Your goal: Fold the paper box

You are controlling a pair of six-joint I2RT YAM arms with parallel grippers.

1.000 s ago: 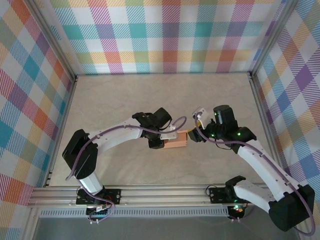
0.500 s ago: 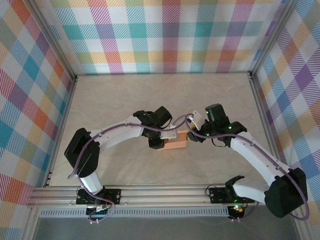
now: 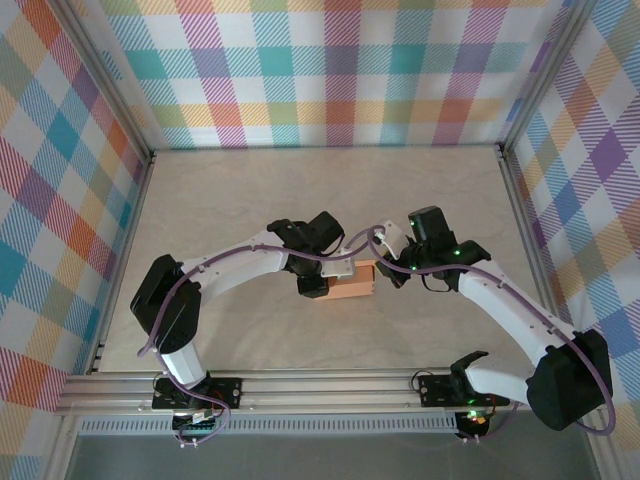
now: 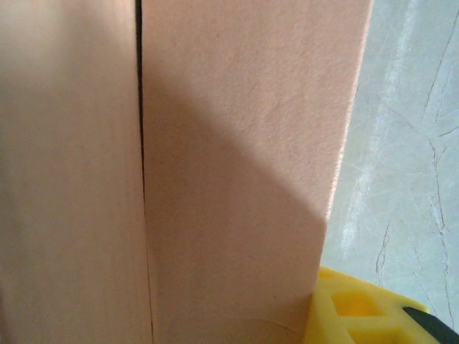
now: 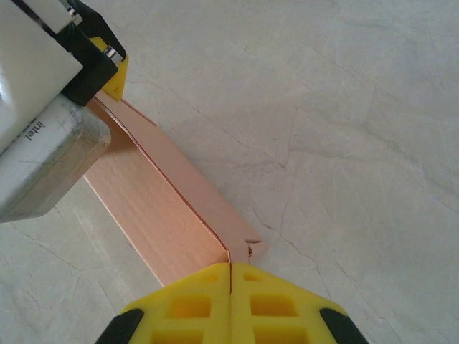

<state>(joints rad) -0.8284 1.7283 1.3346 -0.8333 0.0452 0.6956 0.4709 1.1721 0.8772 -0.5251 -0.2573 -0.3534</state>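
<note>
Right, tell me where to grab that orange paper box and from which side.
Pinch the paper box by its thin upright side wall at the end, coming in along its length, as the right claw does. The wall stands on edge, so a flat pinch across the card should probably hold.

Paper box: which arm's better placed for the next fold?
Right, probably. The right gripper is shut on the paper box wall at the corner where a small tab juts out. The left gripper sits at the opposite end, seemingly just steadying.
</note>
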